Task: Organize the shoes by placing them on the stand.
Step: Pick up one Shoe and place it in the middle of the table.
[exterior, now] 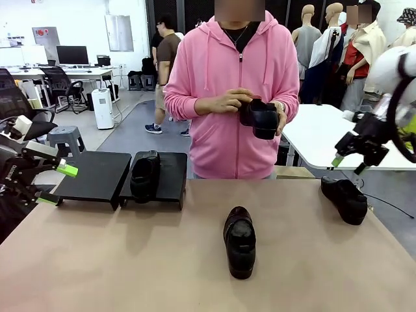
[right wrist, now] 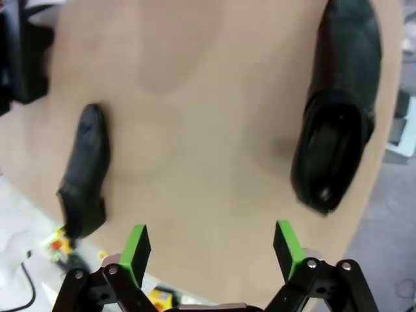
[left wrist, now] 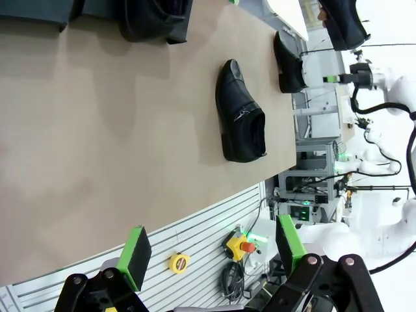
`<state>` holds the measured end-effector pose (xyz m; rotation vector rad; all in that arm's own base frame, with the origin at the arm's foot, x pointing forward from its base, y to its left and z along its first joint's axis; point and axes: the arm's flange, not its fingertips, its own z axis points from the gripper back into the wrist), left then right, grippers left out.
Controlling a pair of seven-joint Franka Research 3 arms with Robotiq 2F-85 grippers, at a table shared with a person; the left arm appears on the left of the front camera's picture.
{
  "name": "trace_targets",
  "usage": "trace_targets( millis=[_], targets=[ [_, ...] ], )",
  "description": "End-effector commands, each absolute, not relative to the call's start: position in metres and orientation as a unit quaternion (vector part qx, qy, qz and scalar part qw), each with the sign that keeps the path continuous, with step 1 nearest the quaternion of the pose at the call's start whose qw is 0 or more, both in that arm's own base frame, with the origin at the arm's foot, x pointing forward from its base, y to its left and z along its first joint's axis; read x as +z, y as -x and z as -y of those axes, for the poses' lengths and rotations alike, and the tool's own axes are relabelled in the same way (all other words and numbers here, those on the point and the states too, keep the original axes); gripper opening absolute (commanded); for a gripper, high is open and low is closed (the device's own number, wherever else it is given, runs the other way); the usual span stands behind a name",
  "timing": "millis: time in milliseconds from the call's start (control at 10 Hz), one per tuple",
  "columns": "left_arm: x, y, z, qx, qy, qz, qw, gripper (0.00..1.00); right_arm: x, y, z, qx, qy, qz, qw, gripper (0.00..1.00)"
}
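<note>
The left gripper hovers at the table's left edge beside the stand, jaws wide; the right gripper hangs equally wide just above the far-right shoe. The middle shoe lies near-to-far, toe toward the person, who holds a fourth shoe; another shoe rests on the stand's right panel.

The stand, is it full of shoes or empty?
Neither, it is partly filled. One shoe sits on the right panel of the stand; its left panel is bare.
</note>
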<state>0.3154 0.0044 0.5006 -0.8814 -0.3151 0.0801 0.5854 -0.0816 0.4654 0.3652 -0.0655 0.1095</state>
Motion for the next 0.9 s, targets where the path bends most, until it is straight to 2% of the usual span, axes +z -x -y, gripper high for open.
trace_targets(
  millis=[0,100,200,300,400,500,800],
  targets=[
    [0.503,-0.315,-0.004,0.044,0.428,0.149,0.89,1.0,0.477,-0.566,0.092,0.053,-0.217,0.015,0.975,1.0],
    [0.503,-0.315,-0.004,0.044,0.428,0.149,0.89,1.0,0.477,-0.566,0.092,0.053,-0.217,0.015,0.975,1.0],
    [0.503,-0.315,-0.004,0.044,0.428,0.149,0.89,1.0,0.462,-0.587,0.08,0.055,-0.18,0.031,0.982,1.0],
    [0.503,-0.315,-0.004,0.044,0.428,0.149,0.89,1.0,0.457,-0.594,0.064,0.108,-0.119,0.024,0.987,1.0],
    [0.503,-0.315,-0.004,0.044,0.428,0.149,0.89,1.0,0.438,-0.619,0.062,0.107,-0.133,0.001,0.985,1.0],
    [0.503,-0.315,-0.004,0.044,0.428,0.149,0.89,1.0,0.421,-0.643,0.07,0.079,-0.134,0.007,0.988,1.0],
    [0.503,-0.315,-0.004,0.044,0.428,0.149,0.89,1.0,0.385,-0.67,0.086,-0.016,-0.107,0.007,0.994,1.0]
  ],
)
